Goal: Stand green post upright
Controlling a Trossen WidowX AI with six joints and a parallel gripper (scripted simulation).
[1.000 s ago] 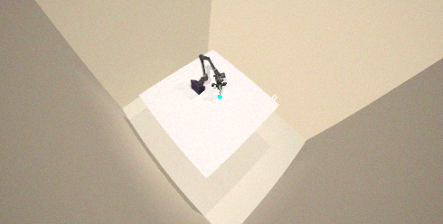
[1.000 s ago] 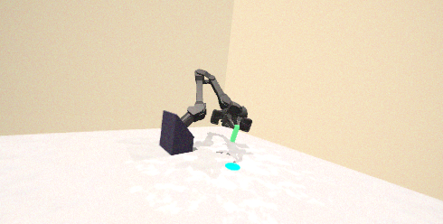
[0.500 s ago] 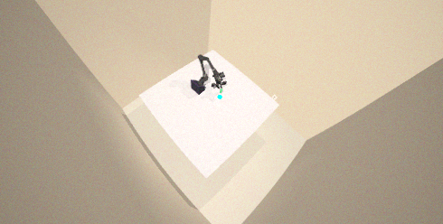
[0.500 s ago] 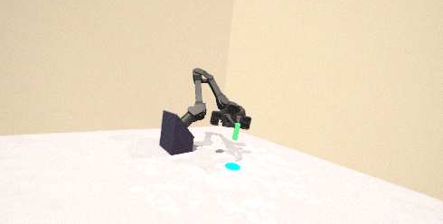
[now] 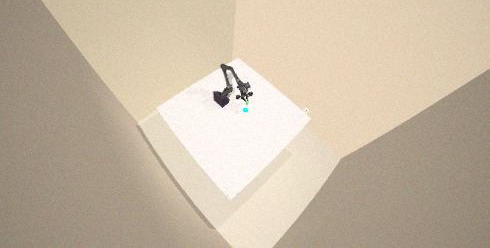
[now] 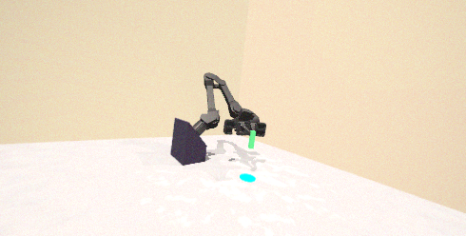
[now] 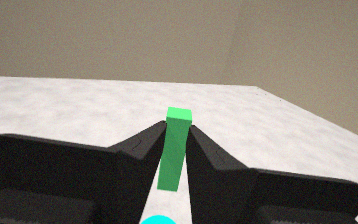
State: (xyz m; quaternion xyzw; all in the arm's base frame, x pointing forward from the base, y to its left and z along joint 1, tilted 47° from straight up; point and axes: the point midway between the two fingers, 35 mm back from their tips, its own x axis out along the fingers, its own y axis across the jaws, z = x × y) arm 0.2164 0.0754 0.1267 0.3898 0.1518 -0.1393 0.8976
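— Where is the post [image 6: 251, 139]?
— Clamped near-upright in the nearly closed jaws, hanging in the air above the worktop [image 6: 333, 197].
— And the circle [image 6: 247, 178]?
— Below it (slightly nearer the exterior camera), apart from the post.

A bare test room is being shown: plain beige walls [image 6: 333, 68] are meeting in a corner at twelve o'clock, and a white table [image 5: 240, 147] is being occupied only by a dark arm base [image 6: 187, 144] and a cyan circle. No furnishings of a home or shop are being seen.
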